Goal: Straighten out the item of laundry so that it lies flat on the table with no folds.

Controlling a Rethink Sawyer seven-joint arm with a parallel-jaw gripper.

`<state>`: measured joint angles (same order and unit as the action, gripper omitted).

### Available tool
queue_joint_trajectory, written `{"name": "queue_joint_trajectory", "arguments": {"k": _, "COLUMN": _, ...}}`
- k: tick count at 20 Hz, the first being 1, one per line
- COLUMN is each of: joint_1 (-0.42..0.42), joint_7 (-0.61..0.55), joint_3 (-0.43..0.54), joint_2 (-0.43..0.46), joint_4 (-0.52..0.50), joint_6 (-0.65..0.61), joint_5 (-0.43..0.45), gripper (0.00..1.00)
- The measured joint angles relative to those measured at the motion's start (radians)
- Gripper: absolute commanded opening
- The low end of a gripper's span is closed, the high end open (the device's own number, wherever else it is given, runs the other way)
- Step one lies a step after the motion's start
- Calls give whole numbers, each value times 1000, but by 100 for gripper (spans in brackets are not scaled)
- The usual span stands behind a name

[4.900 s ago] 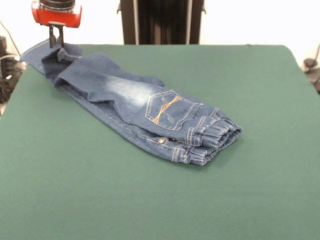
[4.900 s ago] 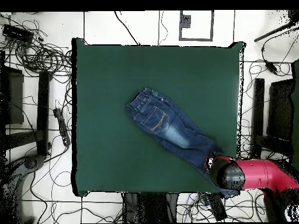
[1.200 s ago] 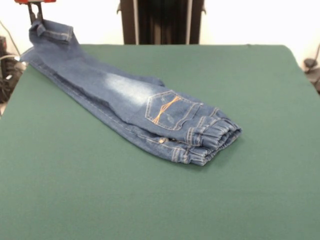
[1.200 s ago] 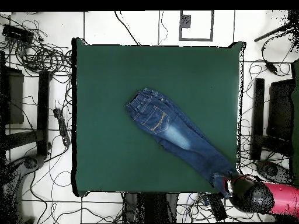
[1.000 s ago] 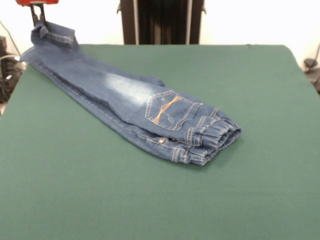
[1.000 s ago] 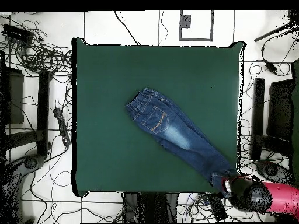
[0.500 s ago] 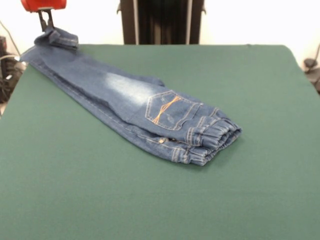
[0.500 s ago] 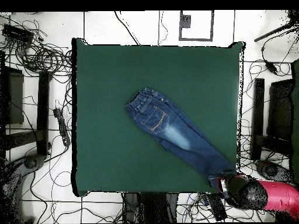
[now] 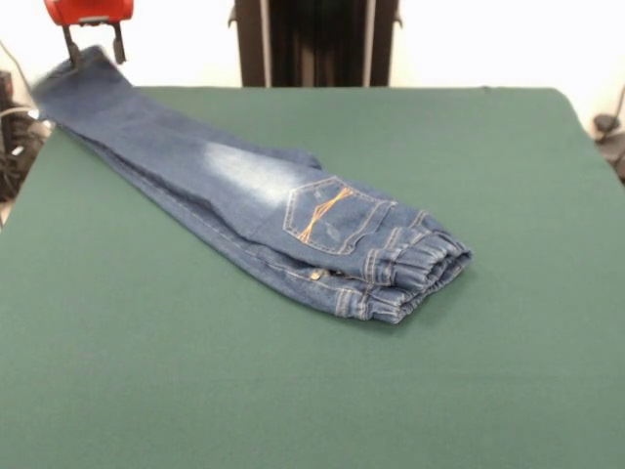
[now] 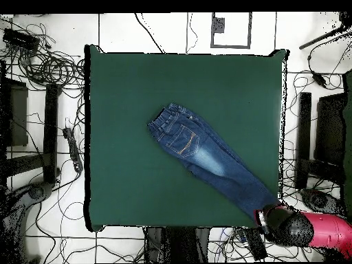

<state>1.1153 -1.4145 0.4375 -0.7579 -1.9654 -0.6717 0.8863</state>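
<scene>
Jeans [image 9: 264, 200] lie stretched in a long diagonal across the green surface [image 9: 322, 391], gathered waistband toward the middle, legs running out to the far corner where my end effector [image 9: 94, 44] hangs. In the front view my two fingers [image 9: 70, 46] stand apart with the leg end loose between them, so the end effector is open.

Half a second ago the cuff was bunched and folded back in my grip, held up off the cloth. Now that fold is gone: the leg end has just been let go and is still falling, over the corner edge of the surface. Further back, nearly five seconds ago, the leg was doubled over near the corner and the jeans looked shorter; since then they have been drawn out to full length.

The waistband end has not shifted in any frame. The orange-stitched pocket [image 9: 332, 215] faces up, and the two legs lie one on top of the other, the lower one showing as a strip along the near side. In the overhead view my red arm [image 10: 323, 230] sits just off the corner of the surface, over the leg end.
</scene>
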Motion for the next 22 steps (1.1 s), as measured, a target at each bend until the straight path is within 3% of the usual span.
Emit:
{"name": "queue_joint_trajectory", "arguments": {"k": 10, "joint_1": -31, "joint_7": 0, "joint_3": 0, "joint_2": -29, "joint_4": 0, "joint_6": -9, "joint_5": -4, "gripper": 100}}
{"name": "queue_joint_trajectory", "arguments": {"k": 22, "joint_1": -122, "joint_7": 0, "joint_3": 0, "joint_2": -76, "joint_4": -1, "joint_6": -20, "joint_5": -110, "gripper": 100}}
